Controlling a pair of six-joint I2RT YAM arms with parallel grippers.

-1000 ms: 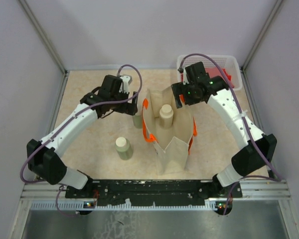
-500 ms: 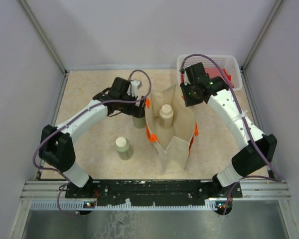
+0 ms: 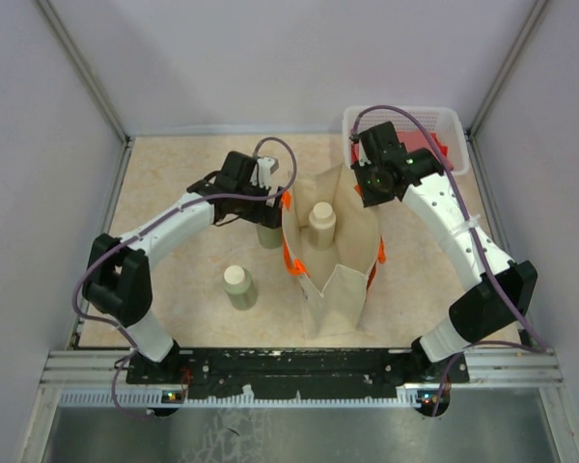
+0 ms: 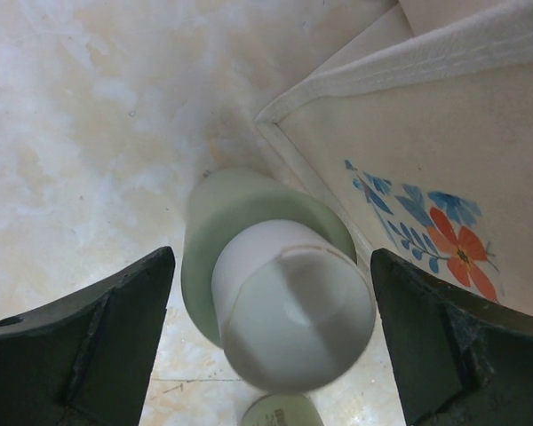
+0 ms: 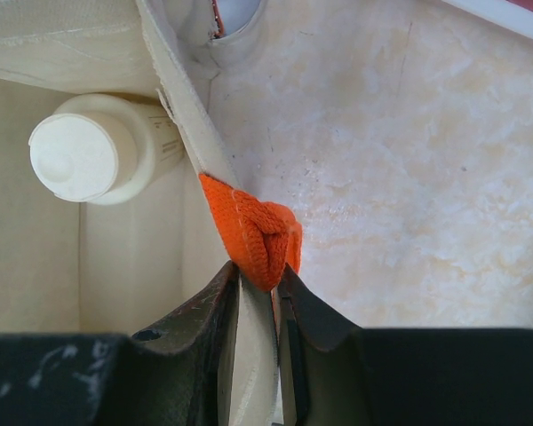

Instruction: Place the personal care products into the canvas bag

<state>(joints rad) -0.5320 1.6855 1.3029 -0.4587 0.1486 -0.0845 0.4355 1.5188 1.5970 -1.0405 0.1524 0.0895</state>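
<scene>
The beige canvas bag [image 3: 338,289] with orange handles stands open mid-table. A cream bottle [image 3: 320,224] stands inside it, and the right wrist view shows the same bottle [image 5: 89,160]. My right gripper [image 5: 259,286] is shut on the bag's far rim and orange handle [image 5: 259,229], holding that side up; from above the gripper [image 3: 355,193] is at the bag's back right. A sage-green, white-capped bottle [image 4: 280,306] stands against the bag's left side [image 4: 480,169]. My left gripper [image 4: 275,351] is open and straddles it, fingers apart from the bottle. A third bottle [image 3: 239,286] stands left of the bag.
A white lattice basket [image 3: 447,121] holding a red cloth [image 3: 434,147] sits at the back right corner. Grey walls close in the table on three sides. The lone bottle's body [image 4: 280,413] shows at the bottom of the left wrist view.
My right gripper has closed on the bag's rim and handle. The left arm has swung right, bringing its open gripper over the bottle beside the bag.
</scene>
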